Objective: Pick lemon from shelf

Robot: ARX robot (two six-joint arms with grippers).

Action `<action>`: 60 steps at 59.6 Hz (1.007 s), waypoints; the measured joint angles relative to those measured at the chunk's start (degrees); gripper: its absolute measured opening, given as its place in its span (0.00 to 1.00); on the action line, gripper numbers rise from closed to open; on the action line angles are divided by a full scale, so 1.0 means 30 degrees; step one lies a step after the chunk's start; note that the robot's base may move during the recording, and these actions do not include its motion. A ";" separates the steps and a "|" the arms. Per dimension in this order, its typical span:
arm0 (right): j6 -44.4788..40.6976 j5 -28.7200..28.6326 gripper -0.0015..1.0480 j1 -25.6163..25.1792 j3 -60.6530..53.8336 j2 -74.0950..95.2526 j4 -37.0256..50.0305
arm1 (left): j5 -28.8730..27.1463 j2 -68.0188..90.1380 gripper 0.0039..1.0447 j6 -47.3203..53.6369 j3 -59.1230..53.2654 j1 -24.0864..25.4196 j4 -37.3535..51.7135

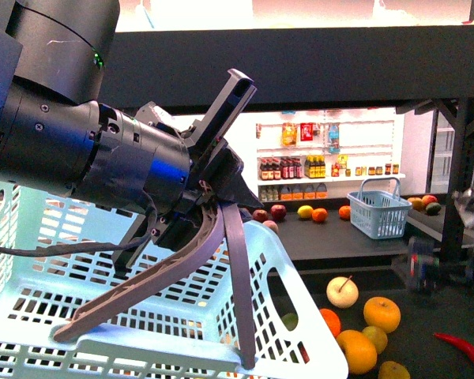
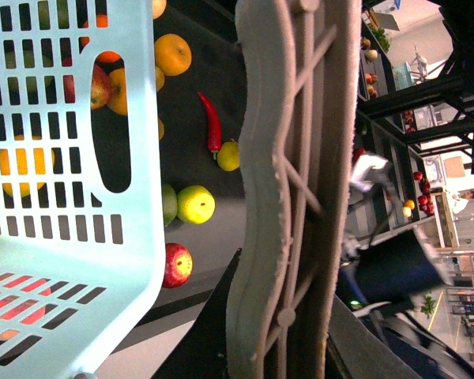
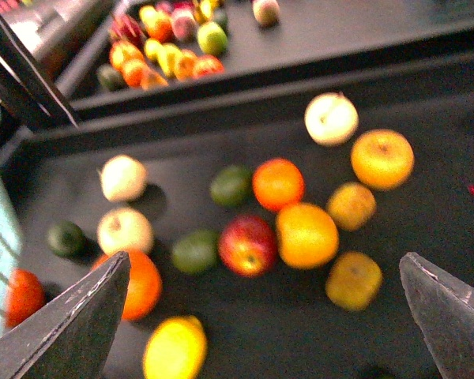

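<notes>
At the far left of the front view we see the left gripper (image 1: 154,350) filling the frame. Its two grey fingers (image 1: 134,296) are closed on the handle of the pale blue basket (image 1: 300,288). We cannot tell whether a fingertip touches the basket's rim. The basket wall hides much of the lower board of the shelf (image 1: 434,320), and we cannot find the lemon from here. Further right lie loose fruits and a red chili (image 1: 464,353) cut off by the frame's edge, and at the far right the right arm is only a blur. The right wrist view gives us the lemon (image 3: 174,347), which lies on its side on the dark board, just beside an orange (image 3: 133,283). Its long axis runs flat along the board, one end pointing toward the red apple (image 3: 247,243) and the other reaching the picture's edge. That view is soft, so we cannot make out a stem end. The right gripper (image 3: 261,316) hangs above the board with its fingers (image 3: 71,320) far apart and empty, and the lemon lies between them, nearer the one by the orange.
</notes>
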 joint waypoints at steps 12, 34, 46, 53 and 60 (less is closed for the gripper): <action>-0.2200 0.1268 0.98 0.0437 -0.0270 0.4874 -0.0335 | -0.0051 0.0000 0.13 -0.0051 0.0000 0.0007 0.0000; -0.2747 0.1887 0.98 0.3140 0.3002 0.9071 -0.2404 | -0.0022 0.0000 0.13 -0.0036 0.0000 0.0000 0.0000; -0.0714 0.2616 0.98 0.4488 0.5697 1.0557 -0.2951 | -0.0051 0.0000 0.13 -0.0007 0.0000 0.0000 0.0000; 0.0328 0.2900 0.98 0.5362 0.7096 1.1417 -0.3213 | -0.0051 0.0000 0.13 -0.0029 0.0000 0.0000 0.0000; 0.0780 0.3359 0.98 0.6040 0.8306 1.2225 -0.3395 | -0.0022 0.0000 0.13 -0.0015 0.0000 0.0000 0.0000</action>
